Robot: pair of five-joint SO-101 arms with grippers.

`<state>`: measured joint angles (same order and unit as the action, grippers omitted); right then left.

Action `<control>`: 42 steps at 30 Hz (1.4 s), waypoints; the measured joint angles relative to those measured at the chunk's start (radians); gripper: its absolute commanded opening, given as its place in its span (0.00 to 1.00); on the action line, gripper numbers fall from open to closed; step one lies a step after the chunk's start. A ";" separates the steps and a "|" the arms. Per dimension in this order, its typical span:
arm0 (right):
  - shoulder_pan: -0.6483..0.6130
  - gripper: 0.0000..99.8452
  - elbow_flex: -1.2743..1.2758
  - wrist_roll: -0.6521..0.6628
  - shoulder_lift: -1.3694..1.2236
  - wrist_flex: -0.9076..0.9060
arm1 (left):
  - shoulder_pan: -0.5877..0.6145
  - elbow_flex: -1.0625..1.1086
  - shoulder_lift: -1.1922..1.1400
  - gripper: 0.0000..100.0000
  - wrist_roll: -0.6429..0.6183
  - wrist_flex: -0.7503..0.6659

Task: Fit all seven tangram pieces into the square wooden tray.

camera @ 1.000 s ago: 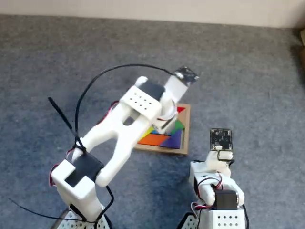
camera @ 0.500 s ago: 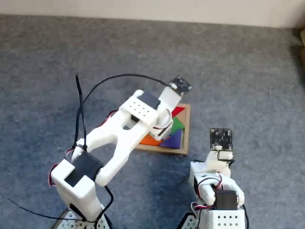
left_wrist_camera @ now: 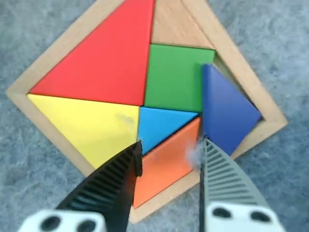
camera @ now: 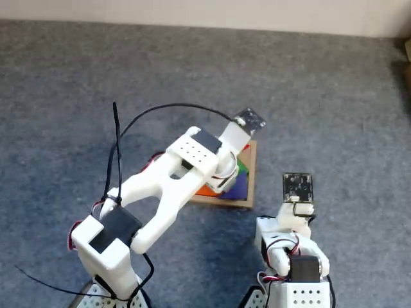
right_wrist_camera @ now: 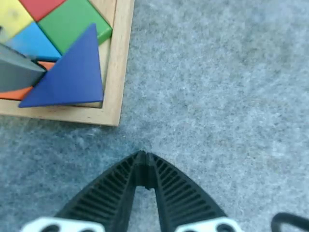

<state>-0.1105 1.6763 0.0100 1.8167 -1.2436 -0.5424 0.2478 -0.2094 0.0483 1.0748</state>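
The left arm (camera: 160, 192) leans in from the near edge of the grey bench (camera: 334, 96) and covers most of the square wooden tray (camera: 225, 200), which sits near the middle of the bench. The tray's sides run almost along the bench's edges, just a little turned. From the left wrist, the left hand (left_wrist_camera: 170, 150) hangs over the tray (left_wrist_camera: 54, 59) with its two fingers partly open and nothing held between them. Under it lie a big red triangle (left_wrist_camera: 106, 58), a big yellow triangle (left_wrist_camera: 87, 125), a green square (left_wrist_camera: 176, 77), a small light blue triangle (left_wrist_camera: 161, 125) and an orange piece (left_wrist_camera: 164, 169), whose shape is partly hidden by the fingers. A dark blue triangle (left_wrist_camera: 227, 116) sits in the tray's near right corner. Its long side faces into the tray, and it looks tipped, not flat. The right arm (camera: 292, 256) stays by the near edge, and the right hand (right_wrist_camera: 144, 164) is closed tight and empty above bare bench.
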 measured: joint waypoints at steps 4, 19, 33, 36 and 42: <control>0.000 0.00 0.000 0.000 0.000 0.000 | -0.002 0.000 0.000 0.20 0.000 -0.002; 0.000 0.00 0.000 0.000 0.000 0.000 | -0.012 0.000 0.000 0.20 0.000 -0.083; 0.000 0.00 0.000 0.000 0.000 0.000 | -0.011 0.003 0.166 0.16 0.000 -0.025; 0.000 0.00 0.000 0.000 0.000 0.000 | -0.009 0.003 0.261 0.08 0.000 0.021; 0.000 0.00 0.000 0.000 0.000 0.000 | 0.118 0.034 0.390 0.01 0.000 0.052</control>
<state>-0.1105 1.6763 0.0100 1.8167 -1.2436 -0.4242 0.2816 0.1803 0.0483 1.1270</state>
